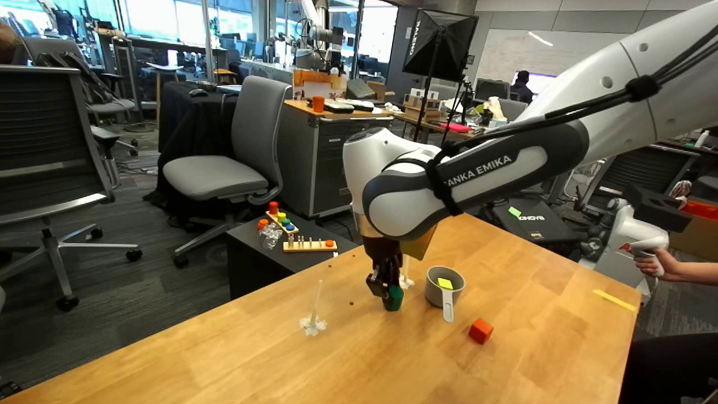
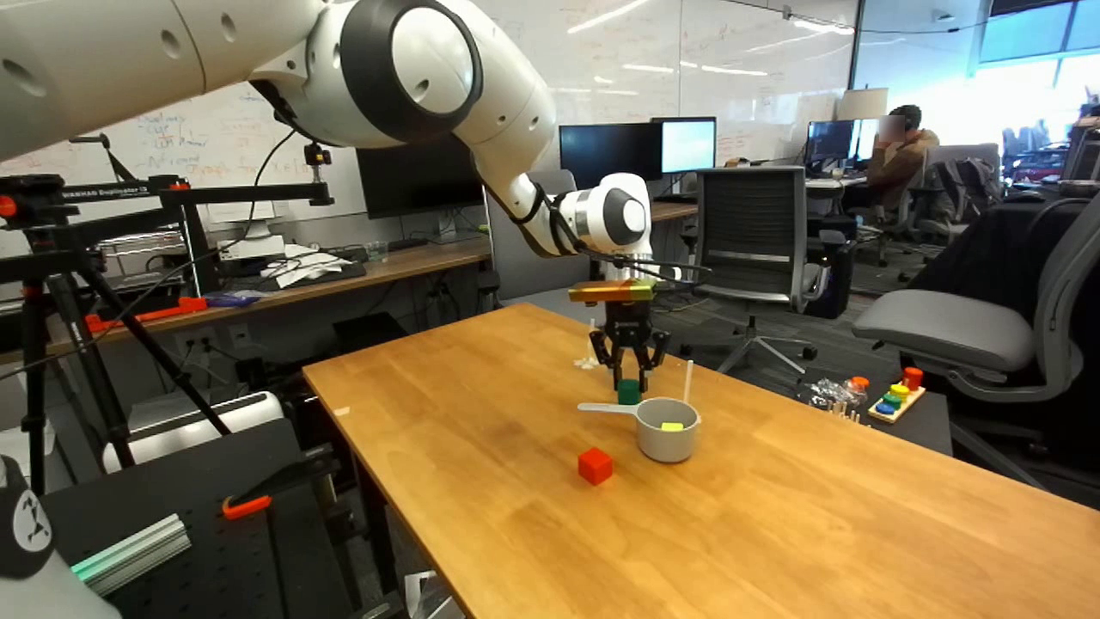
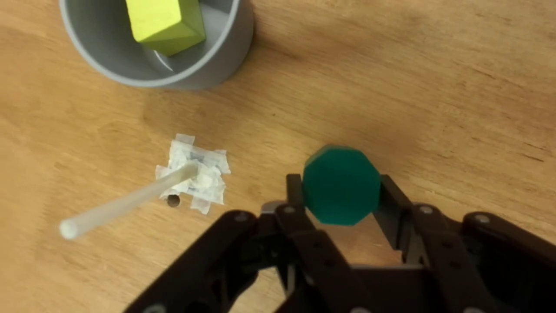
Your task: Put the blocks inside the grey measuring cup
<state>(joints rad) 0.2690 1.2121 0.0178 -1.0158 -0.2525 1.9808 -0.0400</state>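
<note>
The grey measuring cup (image 1: 432,294) stands upright on the table with its handle to one side; it also shows in an exterior view (image 2: 666,444) and partly in the wrist view (image 3: 234,56). The yellow block (image 3: 156,19) lies inside it, seen in both exterior views too. The red block (image 1: 481,331) (image 2: 595,466) sits on the table near the cup, outside the wrist view. My gripper (image 3: 341,184) points down, its fingers touching both sides of the green block (image 3: 343,191), beside the cup. I cannot tell whether the green block (image 2: 629,393) touches the table.
A thin pale stick (image 3: 130,200) stands upright, taped to the table near the cup and gripper. A similar stick (image 1: 317,303) stands farther along. A yellow tape strip (image 1: 614,300) lies near a table edge. Peg toys (image 1: 308,246) sit on a low black stand beside the table.
</note>
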